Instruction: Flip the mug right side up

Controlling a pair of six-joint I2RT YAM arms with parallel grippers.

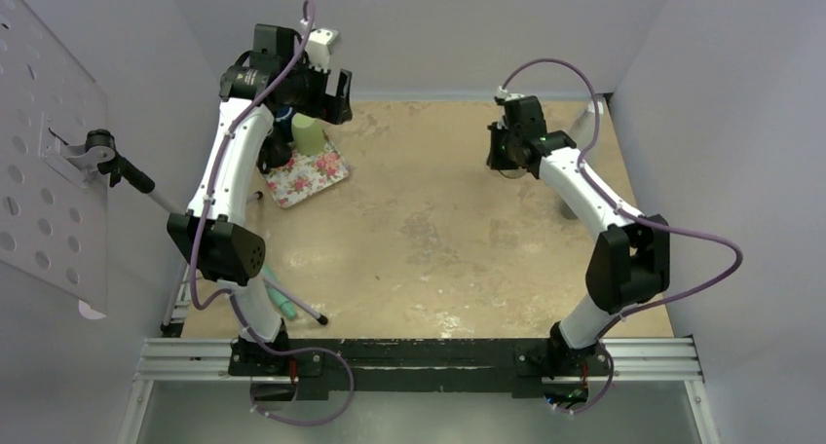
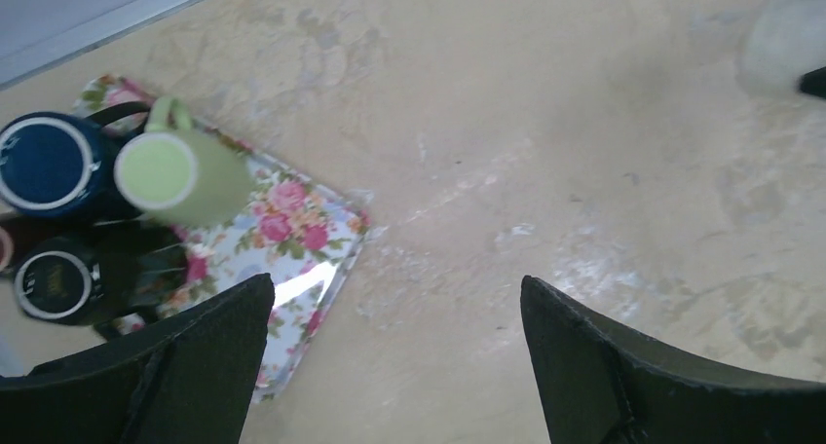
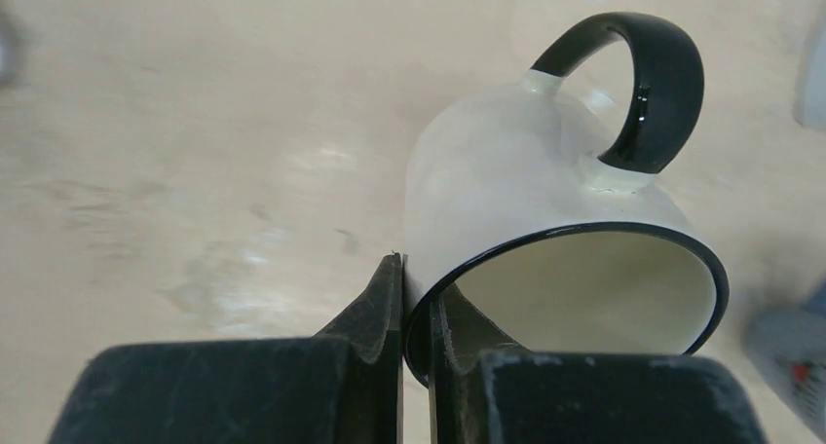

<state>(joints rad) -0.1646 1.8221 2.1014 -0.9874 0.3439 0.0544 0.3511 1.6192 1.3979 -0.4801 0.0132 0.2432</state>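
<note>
Overhead, the right gripper [image 3: 417, 286] largely hides its pinched mug [image 3: 506, 186].

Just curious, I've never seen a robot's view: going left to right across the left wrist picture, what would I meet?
A dark blue glazed mug → pale green ceramic mug → bare corner of the flowered rectangular tray → blurred grey object at the far right edge. The black mug overlaps, so omitted.
</note>
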